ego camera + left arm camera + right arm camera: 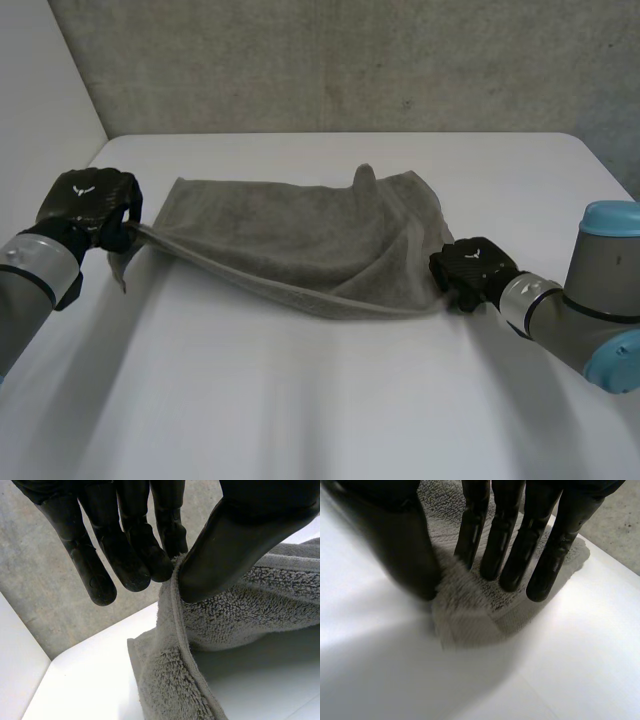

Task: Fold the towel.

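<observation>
A grey towel (300, 240) lies spread on the white table (300, 400), its near edge drawn taut between my two hands. My left hand (90, 205) holds the towel's near-left corner a little above the table. In the left wrist view its thumb (225, 550) and fingers (135, 565) pinch the towel's hem (175, 610), and the rest of the cloth hangs below. My right hand (472, 268) is at the near-right corner. There its straight fingers (515, 540) rest on the towel (470, 615), and the thumb (405, 545) presses a bunched fold against them.
A grey concrete wall (350, 60) stands behind the table's far edge. A white panel (40, 80) closes off the left side. Bare table stretches in front of the towel.
</observation>
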